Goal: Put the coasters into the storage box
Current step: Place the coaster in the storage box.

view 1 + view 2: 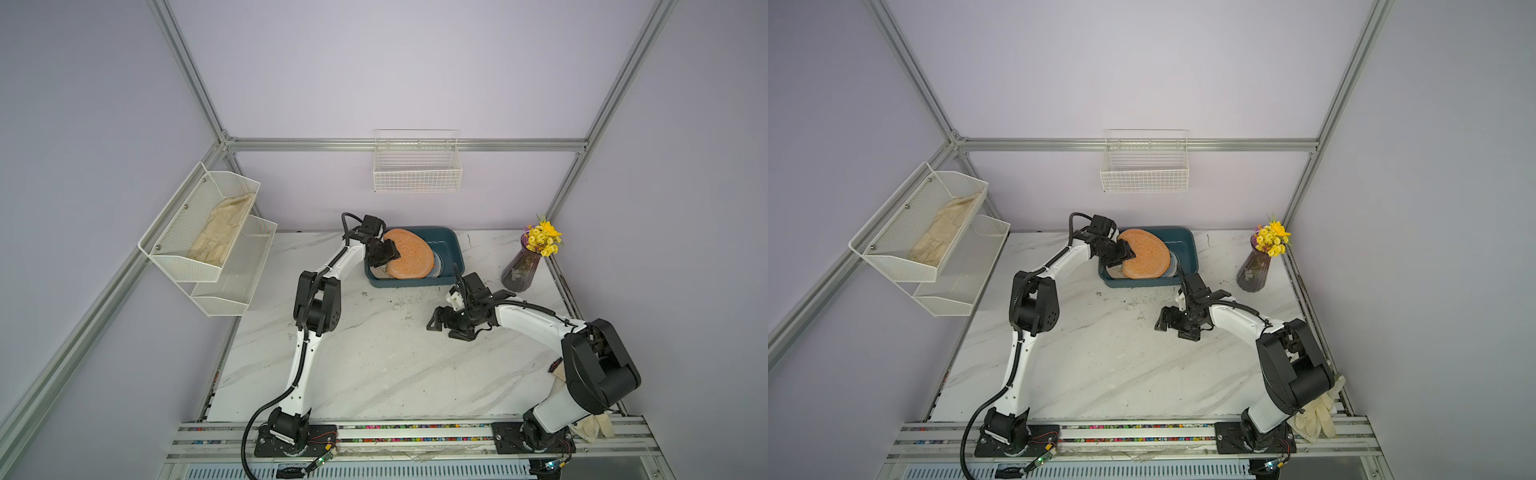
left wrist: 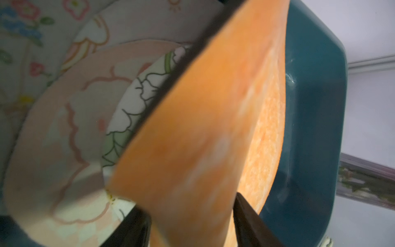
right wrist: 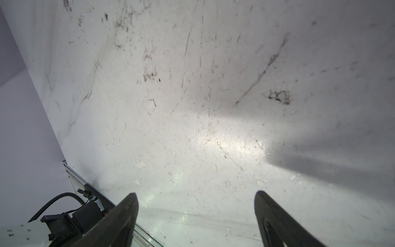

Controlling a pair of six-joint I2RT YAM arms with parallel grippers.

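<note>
The dark teal storage box [image 1: 454, 244] [image 1: 1188, 245] stands at the back of the marble table. Inside it lie several printed coasters: a pink one [image 2: 64, 128], a floral one [image 2: 21, 32] and a white-green one [image 2: 132, 107]. A plain orange coaster [image 1: 409, 253] [image 1: 1146, 254] [image 2: 213, 128] leans tilted over them, blurred in the left wrist view. My left gripper [image 1: 388, 253] [image 1: 1125, 254] [image 2: 190, 203] is at its near-left edge, fingers spread wide either side of it. My right gripper [image 1: 444, 328] [image 1: 1173, 326] [image 3: 196, 192] hangs open and empty over bare table in front of the box.
A purple vase of yellow flowers [image 1: 524, 266] stands right of the box. A white wire basket [image 1: 417, 166] hangs on the back wall. A white mesh shelf [image 1: 208, 237] holding a cloth is at the left. Pale gloves [image 1: 590, 428] lie by the right arm's base.
</note>
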